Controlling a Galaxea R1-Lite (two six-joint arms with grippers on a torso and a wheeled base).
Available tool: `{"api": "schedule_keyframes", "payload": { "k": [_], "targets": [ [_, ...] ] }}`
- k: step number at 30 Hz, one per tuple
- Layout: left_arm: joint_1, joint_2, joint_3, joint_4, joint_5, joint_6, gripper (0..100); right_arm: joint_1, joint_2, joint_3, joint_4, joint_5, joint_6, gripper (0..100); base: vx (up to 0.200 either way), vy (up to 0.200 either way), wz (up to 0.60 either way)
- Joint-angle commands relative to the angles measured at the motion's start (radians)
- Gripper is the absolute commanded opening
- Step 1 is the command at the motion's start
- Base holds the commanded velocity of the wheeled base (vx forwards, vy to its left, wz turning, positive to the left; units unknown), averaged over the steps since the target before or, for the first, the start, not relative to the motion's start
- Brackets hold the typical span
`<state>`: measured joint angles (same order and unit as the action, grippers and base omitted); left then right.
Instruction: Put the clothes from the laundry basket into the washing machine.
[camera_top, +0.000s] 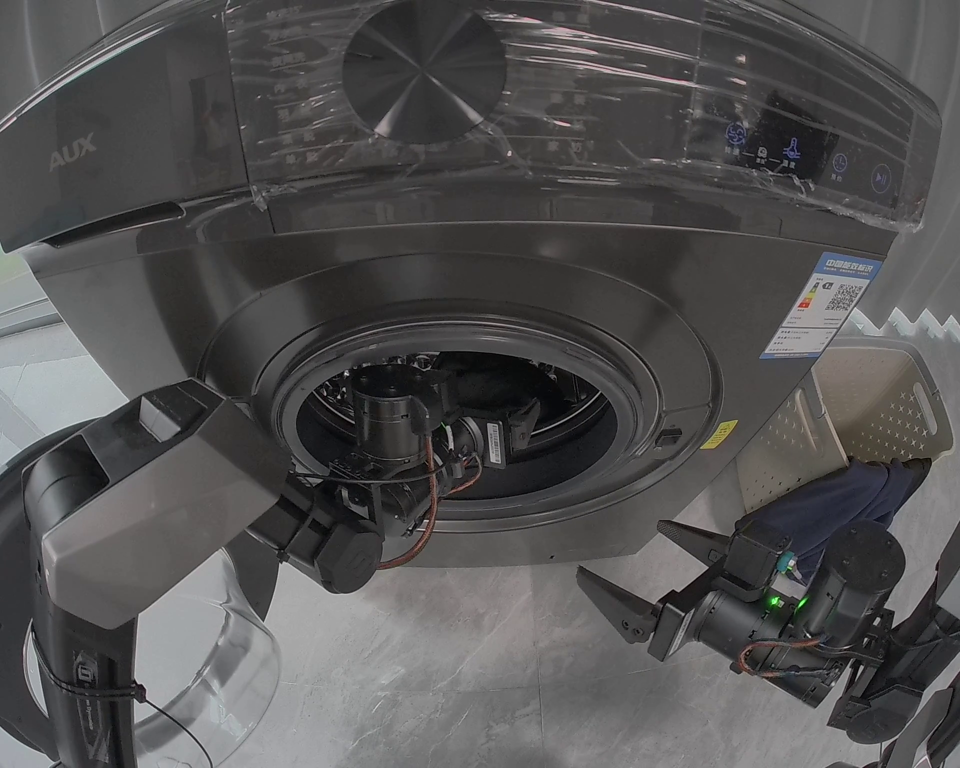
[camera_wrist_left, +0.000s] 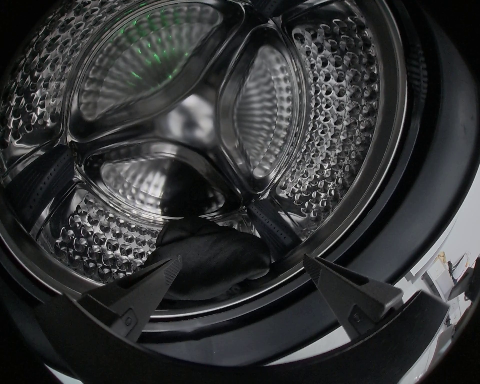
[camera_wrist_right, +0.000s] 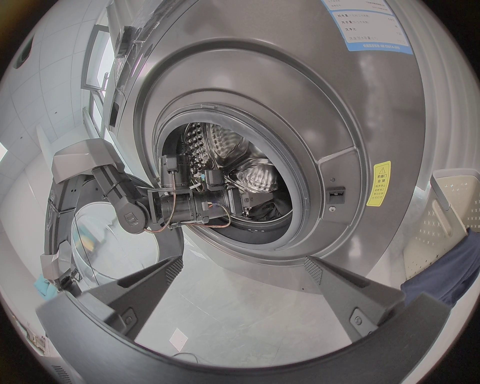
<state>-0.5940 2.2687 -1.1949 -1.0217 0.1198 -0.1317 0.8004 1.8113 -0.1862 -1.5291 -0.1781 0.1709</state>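
Room first: you have bare grey floor (camera_top: 470, 650) across the lower middle of the head view, between the open glass door (camera_top: 210, 660) at lower left and the laundry basket (camera_top: 885, 400) at the right edge. The washing machine (camera_top: 600, 270) fills the upper frame, with its round opening rim (camera_top: 660, 390) at centre. Your left gripper (camera_wrist_left: 242, 262) sits inside that rim at the mouth of the drum (camera_wrist_left: 340, 100), with its fingers spread apart and empty. A dark garment (camera_wrist_left: 215, 260) lies on the drum's bottom just beyond the fingertips (whether it touches them, you cannot tell). Your right gripper (camera_top: 625, 550) hangs over the floor at lower right, its fingers also apart and holding nothing. Navy clothes (camera_top: 840, 510) drape over the basket's near wall.
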Motion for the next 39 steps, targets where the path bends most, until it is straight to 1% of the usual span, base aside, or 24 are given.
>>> {"api": "schedule_keyframes", "payload": {
  "k": [1, 6, 10, 12, 15, 16, 21, 25, 27, 28, 29, 31, 34, 39],
  "targets": [
    [-0.001, -0.008, -0.014, -0.014, 0.001, -0.005, 100, 0.0, 0.0, -0.001, 0.0, 0.0, -0.001, 100, 0.0, 0.0, 0.0],
    [0.008, 0.057, -0.072, -0.029, 0.014, -0.005, 100, 0.0, 0.0, -0.003, 0.0, 0.0, -0.001, 100, 0.0, 0.0, 0.0],
    [0.03, 0.164, -0.164, -0.063, 0.021, 0.0, 100, 0.0, 0.0, -0.001, 0.0, 0.0, -0.001, 100, 0.0, 0.0, 0.0],
    [0.037, 0.195, -0.193, -0.064, 0.021, 0.004, 100, 0.0, 0.0, -0.001, 0.0, 0.0, -0.001, 100, 0.0, 0.0, 0.0],
    [0.042, 0.218, -0.226, -0.057, 0.021, 0.003, 100, 0.0, 0.0, -0.003, 0.0, 0.0, -0.001, 100, 0.0, 0.0, 0.0],
    [0.043, 0.219, -0.227, -0.054, 0.021, 0.004, 0, 0.0, 0.0, -0.003, 0.0, 0.0, -0.001, 100, 0.0, 0.0, 0.0],
    [0.042, 0.222, -0.241, -0.029, 0.02, 0.006, 0, 0.0, 0.005, -0.009, 0.0, 0.0, 0.001, 100, 0.0, 0.0, 0.0],
    [0.045, 0.259, -0.316, -0.02, 0.023, 0.003, 0, 0.0, 0.006, -0.009, 0.0, 0.0, 0.001, 100, 0.0, 0.0, 0.0],
    [0.051, 0.288, -0.381, -0.021, 0.041, 0.0, 0, 0.0, 0.005, -0.009, -0.002, 0.0, 0.001, 100, 0.0, 0.0, 0.0],
    [0.051, 0.288, -0.381, -0.021, 0.041, 0.0, 0, 0.0, 0.005, -0.009, -0.002, 0.0, 0.001, 100, 0.0, 0.0, 0.0],
    [0.068, 0.318, -0.451, -0.023, 0.077, 0.001, 0, 0.002, 0.005, -0.009, -0.002, 0.002, 0.001, 100, 0.0, 0.0, 0.0],
    [0.076, 0.351, -0.542, -0.023, 0.107, 0.0, 0, 0.0, 0.005, -0.009, -0.002, 0.0, 0.001, 100, 0.0, 0.0, 0.0],
    [0.085, 0.368, -0.606, -0.023, 0.123, 0.0, 0, 0.0, 0.005, -0.01, -0.002, 0.002, 0.001, 100, 0.0, 0.0, 0.0],
    [0.08, 0.367, -0.604, -0.026, 0.123, 0.0, 0, 0.0, 0.006, -0.01, -0.002, 0.002, 0.001, 100, 0.0, 0.0, 0.0]
  ]
}}
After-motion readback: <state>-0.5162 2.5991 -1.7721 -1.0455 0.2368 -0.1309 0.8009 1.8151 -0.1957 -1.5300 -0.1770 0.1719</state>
